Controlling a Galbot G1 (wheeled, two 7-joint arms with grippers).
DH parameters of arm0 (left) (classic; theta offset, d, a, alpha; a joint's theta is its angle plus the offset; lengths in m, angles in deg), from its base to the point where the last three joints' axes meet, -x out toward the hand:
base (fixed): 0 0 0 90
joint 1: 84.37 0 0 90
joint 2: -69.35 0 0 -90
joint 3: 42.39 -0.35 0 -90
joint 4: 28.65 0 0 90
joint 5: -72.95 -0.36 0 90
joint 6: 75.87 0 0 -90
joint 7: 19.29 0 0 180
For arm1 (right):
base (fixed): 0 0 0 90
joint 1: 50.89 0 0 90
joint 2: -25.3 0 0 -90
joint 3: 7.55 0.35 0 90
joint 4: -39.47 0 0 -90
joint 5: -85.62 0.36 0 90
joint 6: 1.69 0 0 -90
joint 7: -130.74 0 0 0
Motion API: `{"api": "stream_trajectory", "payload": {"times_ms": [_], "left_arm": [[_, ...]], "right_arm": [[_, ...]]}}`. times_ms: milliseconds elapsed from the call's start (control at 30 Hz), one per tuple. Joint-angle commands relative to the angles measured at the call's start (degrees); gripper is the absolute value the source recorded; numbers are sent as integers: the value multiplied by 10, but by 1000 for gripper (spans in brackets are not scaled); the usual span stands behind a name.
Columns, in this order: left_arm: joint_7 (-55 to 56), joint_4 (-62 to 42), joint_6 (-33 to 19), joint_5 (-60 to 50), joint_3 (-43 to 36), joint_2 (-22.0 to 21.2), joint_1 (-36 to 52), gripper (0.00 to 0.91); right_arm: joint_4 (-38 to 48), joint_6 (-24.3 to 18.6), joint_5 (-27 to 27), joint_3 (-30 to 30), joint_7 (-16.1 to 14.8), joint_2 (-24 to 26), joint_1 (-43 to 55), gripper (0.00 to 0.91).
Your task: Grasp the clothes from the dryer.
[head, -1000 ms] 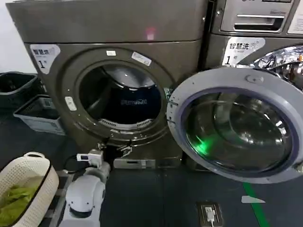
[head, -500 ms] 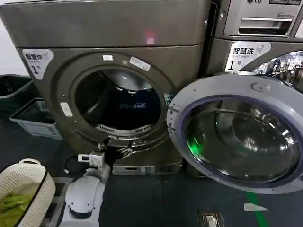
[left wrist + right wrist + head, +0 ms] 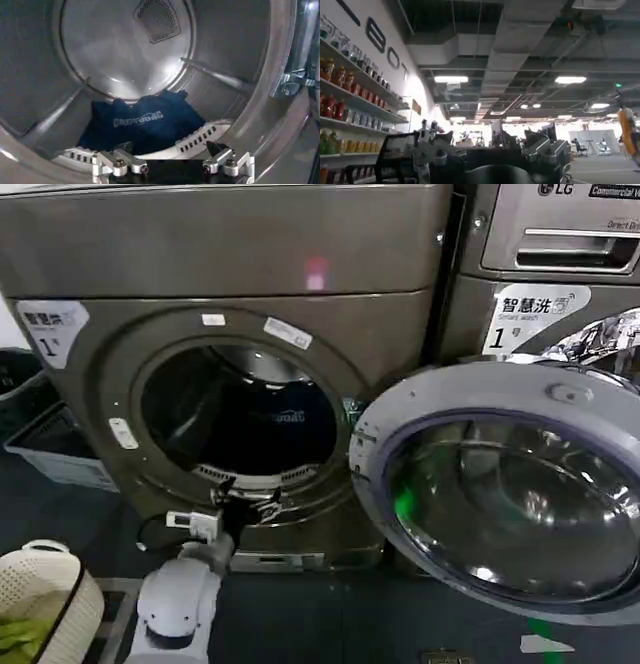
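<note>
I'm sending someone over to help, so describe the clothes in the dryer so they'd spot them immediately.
Find the big bronze-grey dryer with its round door swung open. Low inside its steel drum lie the clothes, a crumpled dark navy garment with pale lettering across it, unlike the yellow-green cloth in the white basket.

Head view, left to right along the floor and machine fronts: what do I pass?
White basket → left gripper at the porthole lip → clothes inside the dryer → open glass door → LG machine.
</note>
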Motion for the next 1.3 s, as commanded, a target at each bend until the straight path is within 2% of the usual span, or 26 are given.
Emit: {"api": "stream_trajectory", "payload": {"times_ms": [33,1000,1300], "left_arm": [[-1,-2,28,1,0,0,0,907],[-5,-2,28,-14,8,2,-6,907],[-5,-9,28,-29,3,-1,0,907]], "right_arm": [[0,0,0,0,0,0,0,907],[-6,1,0,1,-1,-5,-4,907],[-1,-5,-2,1,8,-2,-4,907]]}}
